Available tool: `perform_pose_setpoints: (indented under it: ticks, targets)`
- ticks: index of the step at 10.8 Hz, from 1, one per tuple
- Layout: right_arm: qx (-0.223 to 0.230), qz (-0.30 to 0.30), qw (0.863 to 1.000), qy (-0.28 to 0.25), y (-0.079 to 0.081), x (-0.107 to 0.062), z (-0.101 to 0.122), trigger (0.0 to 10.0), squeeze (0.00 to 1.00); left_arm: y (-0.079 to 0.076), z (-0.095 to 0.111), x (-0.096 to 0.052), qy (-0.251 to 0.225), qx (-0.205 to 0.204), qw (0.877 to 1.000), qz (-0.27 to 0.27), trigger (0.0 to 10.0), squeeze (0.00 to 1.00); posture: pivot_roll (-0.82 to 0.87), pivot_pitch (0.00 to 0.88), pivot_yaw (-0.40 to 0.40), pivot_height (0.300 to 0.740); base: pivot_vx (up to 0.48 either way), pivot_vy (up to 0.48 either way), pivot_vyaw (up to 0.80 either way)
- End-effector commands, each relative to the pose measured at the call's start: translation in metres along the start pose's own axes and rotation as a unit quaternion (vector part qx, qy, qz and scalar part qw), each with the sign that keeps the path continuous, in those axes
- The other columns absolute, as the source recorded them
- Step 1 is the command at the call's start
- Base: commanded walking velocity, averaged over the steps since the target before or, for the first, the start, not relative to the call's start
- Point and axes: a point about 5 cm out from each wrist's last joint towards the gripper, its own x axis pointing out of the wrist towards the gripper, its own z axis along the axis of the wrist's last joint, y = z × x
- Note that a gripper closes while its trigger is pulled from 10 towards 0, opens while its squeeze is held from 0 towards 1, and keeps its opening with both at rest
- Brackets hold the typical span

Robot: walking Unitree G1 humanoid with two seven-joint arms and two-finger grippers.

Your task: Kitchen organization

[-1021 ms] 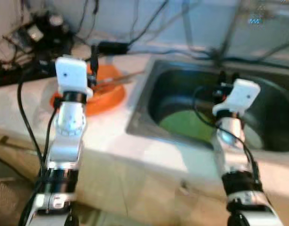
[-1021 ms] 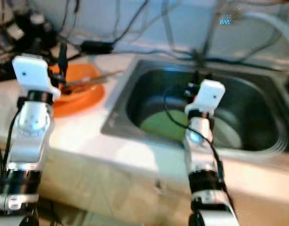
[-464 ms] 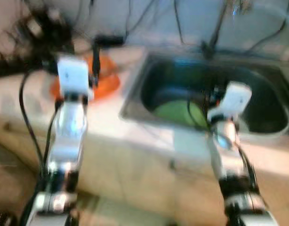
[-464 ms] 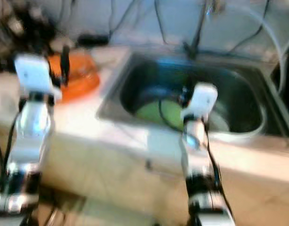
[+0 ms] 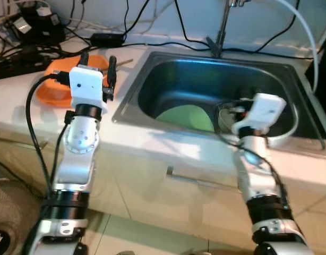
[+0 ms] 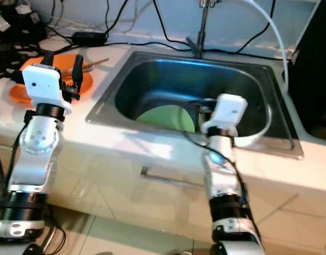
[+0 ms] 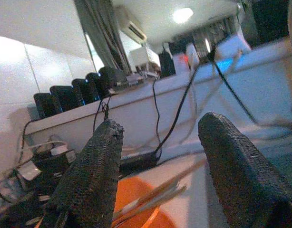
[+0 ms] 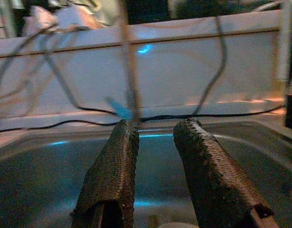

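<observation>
While the left gripper hovers with its fingers well parted and empty above the round orange plastic plate carrying wooden chopsticks, the right gripper hangs over the stainless steel sink with a narrow gap between its fingers, holding nothing. Inside the basin a round green plate lies near a white dish. Black cables trail along the white countertop behind both arms; a careless reach could snag them or roll the chopsticks off the plate.
</observation>
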Motion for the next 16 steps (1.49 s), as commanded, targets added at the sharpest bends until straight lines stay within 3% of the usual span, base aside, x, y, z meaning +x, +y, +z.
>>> perform_pose_setpoints:
  ticks: [1,2,4,6,11,16]
  targets:
    - [0.008,0.013,1.0,0.005,0.005,0.002,0.001,10.0,0.0,-0.001,-0.009,0.002,0.03,0.051,0.998,-0.028,10.0,0.0,0.08,0.034,0.024,0.74,0.0,0.0,0.0]
    - [0.011,0.019,1.0,0.008,0.007,0.002,0.001,10.0,0.0,0.001,-0.012,0.003,0.042,0.077,0.996,-0.031,10.0,0.0,0.08,0.034,0.024,0.74,0.0,0.0,0.0]
    - [0.017,0.043,0.999,0.02,0.015,0.0,-0.002,10.0,0.0,0.003,-0.021,0.008,0.081,0.178,0.979,-0.051,10.0,0.0,0.08,0.031,0.025,0.74,0.0,0.0,0.0]
    - [0.023,0.06,0.998,0.023,0.02,0.0,-0.002,10.0,0.0,-0.002,-0.023,0.015,0.087,0.24,0.963,-0.084,10.0,0.0,0.08,0.028,0.029,0.74,0.0,0.0,0.0]
    - [0.034,0.077,0.996,0.025,0.031,-0.004,-0.003,10.0,0.0,-0.034,-0.029,0.055,0.091,0.299,0.936,-0.16,10.0,0.0,0.06,0.02,0.037,0.74,0.0,0.0,0.0]
    - [0.038,0.081,0.996,0.025,0.034,-0.004,-0.003,10.0,0.0,-0.038,-0.029,0.077,0.12,0.336,0.919,-0.166,10.0,0.0,0.05,0.019,0.042,0.74,0.0,0.0,0.0]
